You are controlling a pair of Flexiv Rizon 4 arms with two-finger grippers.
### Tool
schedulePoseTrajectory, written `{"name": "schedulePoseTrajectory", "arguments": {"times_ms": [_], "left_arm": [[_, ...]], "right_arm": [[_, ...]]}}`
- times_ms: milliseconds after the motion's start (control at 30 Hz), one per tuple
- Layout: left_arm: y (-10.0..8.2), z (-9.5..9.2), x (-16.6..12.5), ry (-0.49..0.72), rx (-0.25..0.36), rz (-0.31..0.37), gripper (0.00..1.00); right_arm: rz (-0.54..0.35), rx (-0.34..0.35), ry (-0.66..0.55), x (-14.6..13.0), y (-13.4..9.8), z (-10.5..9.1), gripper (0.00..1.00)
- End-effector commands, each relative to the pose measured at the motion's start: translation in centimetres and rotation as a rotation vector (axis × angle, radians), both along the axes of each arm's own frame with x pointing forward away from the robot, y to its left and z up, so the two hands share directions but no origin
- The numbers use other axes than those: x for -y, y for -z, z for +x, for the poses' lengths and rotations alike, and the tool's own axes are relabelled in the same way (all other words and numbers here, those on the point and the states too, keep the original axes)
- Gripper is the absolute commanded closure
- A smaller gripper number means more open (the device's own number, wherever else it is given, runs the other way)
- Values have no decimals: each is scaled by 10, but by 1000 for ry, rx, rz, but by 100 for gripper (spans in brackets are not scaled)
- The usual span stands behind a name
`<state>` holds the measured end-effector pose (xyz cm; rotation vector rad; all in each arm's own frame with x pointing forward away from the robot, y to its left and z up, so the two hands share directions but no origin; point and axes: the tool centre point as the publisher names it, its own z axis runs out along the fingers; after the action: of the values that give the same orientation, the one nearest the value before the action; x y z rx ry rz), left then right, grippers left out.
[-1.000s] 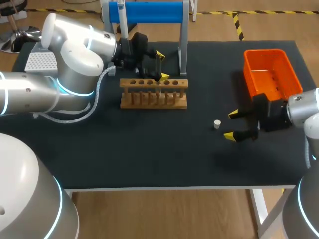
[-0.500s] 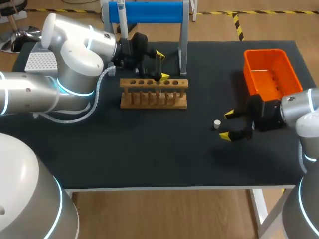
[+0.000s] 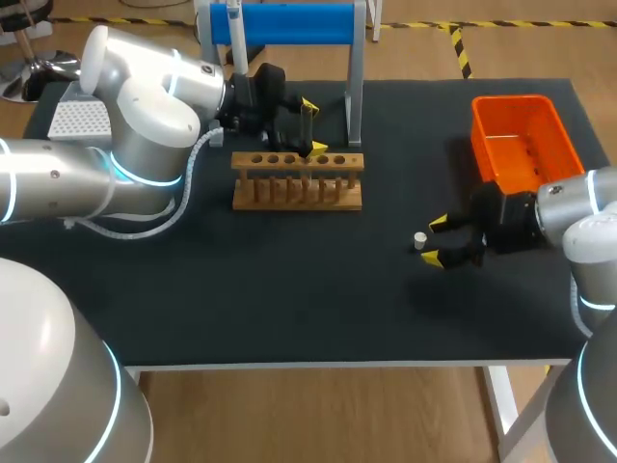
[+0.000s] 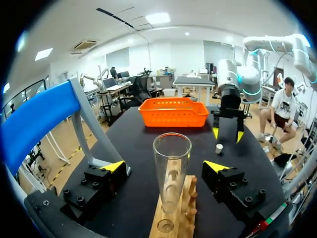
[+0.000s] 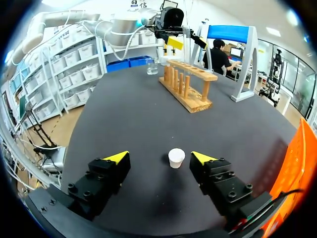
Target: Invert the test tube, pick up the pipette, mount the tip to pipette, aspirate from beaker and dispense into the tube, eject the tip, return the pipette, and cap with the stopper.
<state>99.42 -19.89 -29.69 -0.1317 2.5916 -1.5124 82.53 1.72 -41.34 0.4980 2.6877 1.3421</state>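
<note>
The stopper (image 5: 176,157) is a tiny white plug sitting upright on the black surface (image 3: 289,299), out in the open between the wooden rack (image 3: 297,180) and the orange bin (image 3: 521,135). The right jaws sit low around it, spread wide, a yellow fingertip (image 5: 116,157) on each side and nothing touching it. It looks light and probably a bit rubbery, so it'd likely skid or tip if one finger lands first. It sits closer to one finger, so the best bet is to centre up and squeeze across its round sides.

At the rack, the left jaws are open too, straddling the glass test tube (image 4: 171,168). It stands mouth-up in a hole with gaps both sides. It's glass, so slick and breakable.

There's plenty of bare surface around the stopper, and the front edge is well off. The rack end is tighter, with the blue stand's post (image 3: 355,87) just beside the left jaws.
</note>
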Motion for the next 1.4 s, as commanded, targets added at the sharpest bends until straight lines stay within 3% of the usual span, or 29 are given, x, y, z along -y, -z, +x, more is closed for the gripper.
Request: {"name": "schedulePoseTrajectory", "arguments": {"times_ms": [33, 400, 600, 800, 1400], "left_arm": [[1, -1, 0, 0, 3, -3, 0], [1, -1, 0, 0, 3, -3, 0], [1, -1, 0, 0, 3, -3, 0], [1, -1, 0, 0, 3, -3, 0], [1, -1, 0, 0, 3, -3, 0]], "right_arm": [[-3, 0, -1, -2, 4, 3, 54], [-24, 8, -2, -5, 10, 8, 42], [-36, 15, -2, -6, 12, 11, 40], [-42, 15, 5, -6, 14, 13, 49], [-50, 17, 10, -9, 17, 22, 50]]}}
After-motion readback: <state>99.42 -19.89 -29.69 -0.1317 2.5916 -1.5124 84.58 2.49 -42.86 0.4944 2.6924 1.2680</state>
